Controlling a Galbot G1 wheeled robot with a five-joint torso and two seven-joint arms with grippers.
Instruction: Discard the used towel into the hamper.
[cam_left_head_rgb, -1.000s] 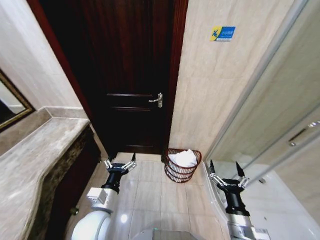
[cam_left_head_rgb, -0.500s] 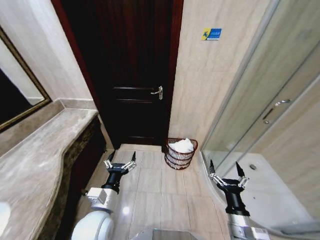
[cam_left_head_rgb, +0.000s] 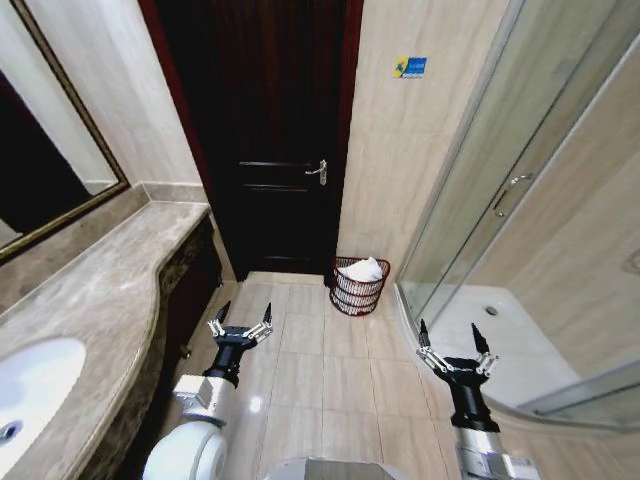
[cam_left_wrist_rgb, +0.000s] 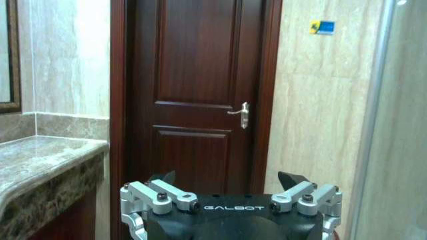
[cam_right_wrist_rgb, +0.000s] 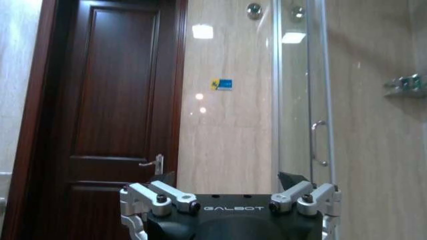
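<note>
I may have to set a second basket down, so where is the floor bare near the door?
Bare tile runs from the left tool to the door, between the counter and the hamper. More lies between both tools. It is tight where the hamper, holding a towel, stands beside the shower glass.

The hamper (cam_left_head_rgb: 359, 287) at the centre of the head view is small, and its weave is hard to read; the towel (cam_left_head_rgb: 364, 269) inside shows only its top above the rim. The sink (cam_left_head_rgb: 30, 385) at lower left is cut by the frame edge. The sign (cam_left_head_rgb: 410, 67) at the top is too small to read. The mirror (cam_left_head_rgb: 45, 150) at upper left is cut by the edge.
</note>
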